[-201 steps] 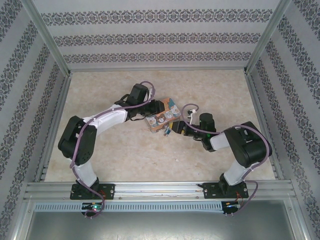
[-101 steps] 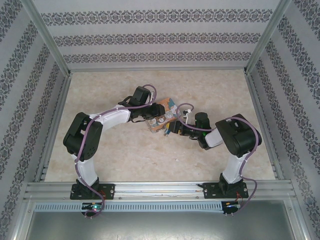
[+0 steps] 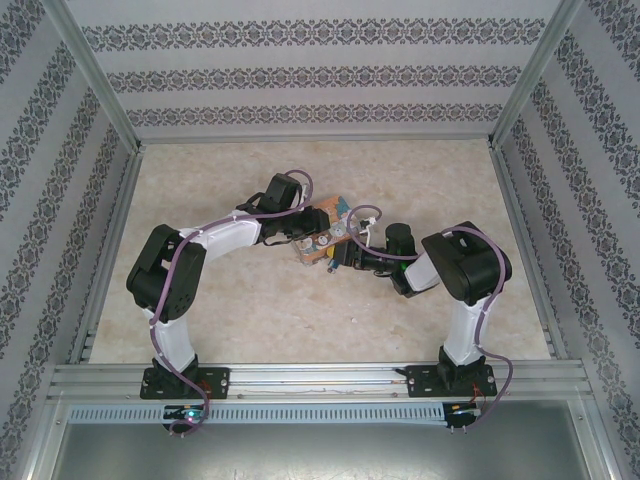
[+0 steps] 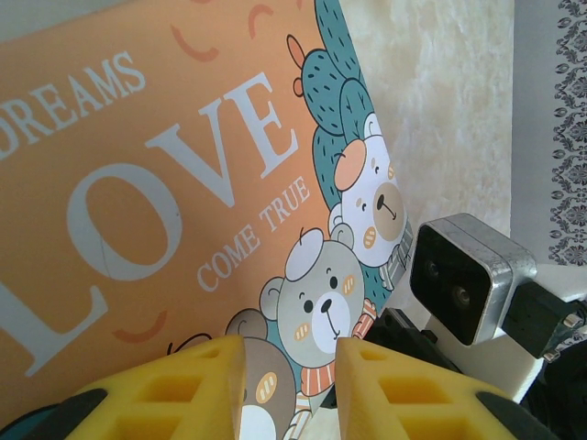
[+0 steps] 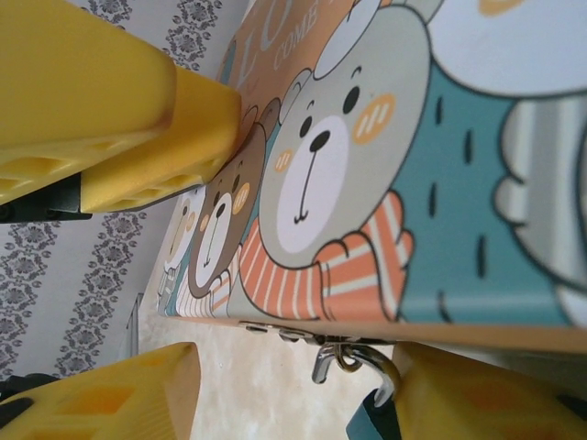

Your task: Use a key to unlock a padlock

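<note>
We see the padlock hanging at the 6 o'clock edge of the orange tin box. It sits between the spread fingers of the right gripper, just beside the 3 o'clock finger. The left gripper grips the edge of the box.

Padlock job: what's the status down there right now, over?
Left gripper gripping the edge of the LOVE tin box. Right gripper open, straddling the padlock hanging at the box's edge. Way to padlock looks clear.
</note>
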{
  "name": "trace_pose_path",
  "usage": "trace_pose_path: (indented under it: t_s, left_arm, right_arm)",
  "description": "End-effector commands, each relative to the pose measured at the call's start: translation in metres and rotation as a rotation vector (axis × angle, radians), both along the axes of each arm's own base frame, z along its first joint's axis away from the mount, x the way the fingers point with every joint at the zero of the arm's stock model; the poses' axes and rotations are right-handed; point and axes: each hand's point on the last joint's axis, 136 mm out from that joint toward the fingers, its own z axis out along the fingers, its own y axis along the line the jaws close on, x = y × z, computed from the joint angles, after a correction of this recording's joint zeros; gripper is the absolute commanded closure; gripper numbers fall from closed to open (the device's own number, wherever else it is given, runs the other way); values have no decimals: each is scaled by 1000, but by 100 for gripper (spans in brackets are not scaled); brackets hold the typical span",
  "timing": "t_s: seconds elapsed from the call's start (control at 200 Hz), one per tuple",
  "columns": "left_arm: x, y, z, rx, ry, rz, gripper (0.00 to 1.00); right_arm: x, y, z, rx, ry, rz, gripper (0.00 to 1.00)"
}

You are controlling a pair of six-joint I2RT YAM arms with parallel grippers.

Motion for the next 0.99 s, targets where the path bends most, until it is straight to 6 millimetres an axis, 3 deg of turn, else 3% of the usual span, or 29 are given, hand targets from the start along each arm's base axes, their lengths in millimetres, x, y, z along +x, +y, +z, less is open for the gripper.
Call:
trace_pose_path:
  t_s: [0.0,0.989]
  left_arm:
    - [-5,-5,-9,-8,28,-13,69]
    - [-6,-4,-5,-10,20,-17,69]
  right_arm:
    - [-1,8,12,35,-54,42,46]
    - [-10,8,4,-3,-49,35,92]
